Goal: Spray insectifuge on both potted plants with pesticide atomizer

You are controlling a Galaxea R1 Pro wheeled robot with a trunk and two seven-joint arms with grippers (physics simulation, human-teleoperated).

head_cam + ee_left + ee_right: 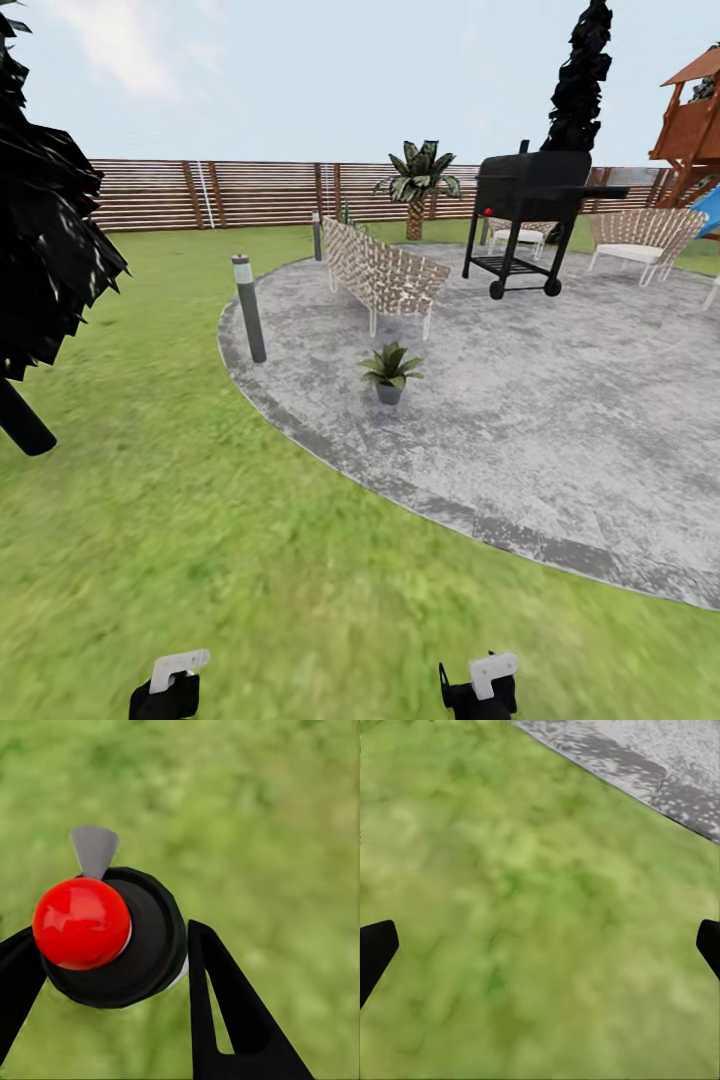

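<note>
In the head view, one potted plant [389, 372] with broad pointed green leaves in a small grey pot was seen on the paved patio [560, 420], beside the woven bench [385, 272]. It should be approached slowly over the lawn [200, 520].

In the left wrist view, the left gripper [112, 967] was clenched around the atomizer [112, 937], a dark round body with a red top.

In the right wrist view, the right gripper [540, 945] was released, above grass.
</note>
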